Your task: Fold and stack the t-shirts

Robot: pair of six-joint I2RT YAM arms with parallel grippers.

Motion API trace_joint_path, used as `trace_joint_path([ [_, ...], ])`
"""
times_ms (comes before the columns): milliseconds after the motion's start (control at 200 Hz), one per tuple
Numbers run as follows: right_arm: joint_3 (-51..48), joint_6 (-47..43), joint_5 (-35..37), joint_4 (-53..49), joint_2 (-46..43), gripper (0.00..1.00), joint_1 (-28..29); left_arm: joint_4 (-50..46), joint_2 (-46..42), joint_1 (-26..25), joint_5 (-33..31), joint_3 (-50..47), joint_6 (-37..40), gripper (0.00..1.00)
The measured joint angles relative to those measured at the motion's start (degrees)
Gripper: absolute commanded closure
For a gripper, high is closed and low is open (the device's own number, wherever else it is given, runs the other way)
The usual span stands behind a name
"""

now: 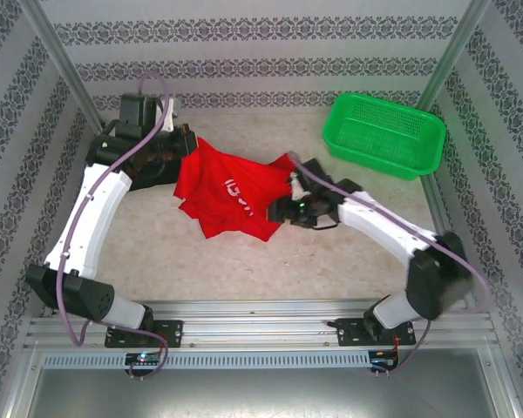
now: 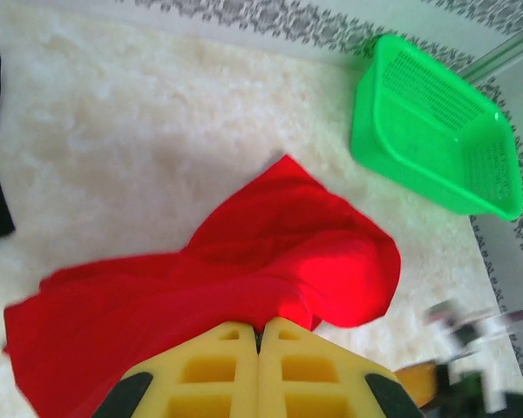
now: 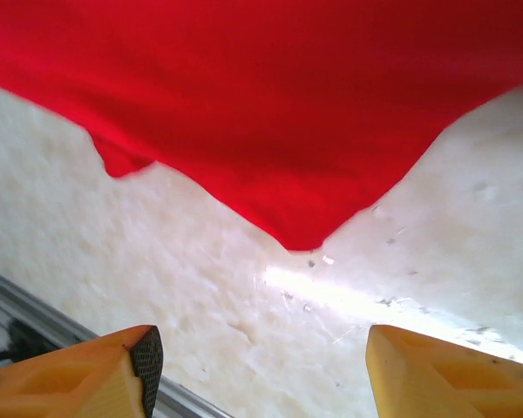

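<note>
My left gripper [image 2: 260, 331] is pinching the red t-shirt [image 2: 270, 261], jaws clenched on the cloth. My right gripper [image 3: 260, 353] is hovering with jaws spread apart, near the shirt's corner.

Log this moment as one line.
left gripper: shut on red t-shirt | right gripper: open, empty, beside it | shirt: crumpled, not folded | green mesh basket: empty

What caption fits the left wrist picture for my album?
Shut left gripper pinches the red t-shirt; green basket sits beyond.
</note>
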Motion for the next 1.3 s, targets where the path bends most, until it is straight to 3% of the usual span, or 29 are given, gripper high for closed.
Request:
trace_joint_path([
  [190,7.2,-0.1,1.6,0.2,14.5,0.38,3.5,2.3,4.2,0.0,0.3,4.0,0.5,1.0],
  [345,12.5,0.2,2.7,1.7,20.8,0.36,4.3,2.3,4.4,0.0,0.5,3.9,0.5,1.0],
  [450,17.4,0.2,4.3,1.4,24.4,0.41,6.3,2.4,4.4,0.0,0.6,3.8,0.5,1.0],
  [605,21.1,1.0,8.5,-0.6,28.5,0.6,7.6,2.7,4.1,0.3,0.6,2.6,0.9,1.0],
  [739,23.5,0.2,16.1,-5.8,30.8,0.95,6.9,2.6,3.1,1.3,0.1,1.0,1.6,1.0],
  [769,23.4,-0.1,17.8,-6.6,30.5,1.0,6.6,2.6,2.8,1.5,-0.1,0.7,1.8,1.0],
  [854,21.4,-0.4,21.8,-7.5,27.9,1.0,5.5,2.6,1.6,1.9,-0.5,-0.5,2.2,1.0],
  [1024,15.9,-2.8,28.2,-9.4,13.8,1.0,1.1,4.2,-1.6,2.2,-0.1,-4.7,2.5,1.0],
  [1179,18.3,-9.8,32.2,-12.6,1.3,1.0,-1.0,6.6,-4.0,2.3,1.1,-8.7,2.4,1.0],
  [1304,22.9,-17.6,33.2,-15.2,-2.4,1.0,-1.0,8.1,-5.5,2.3,2.2,-12.0,2.4,1.0],
])
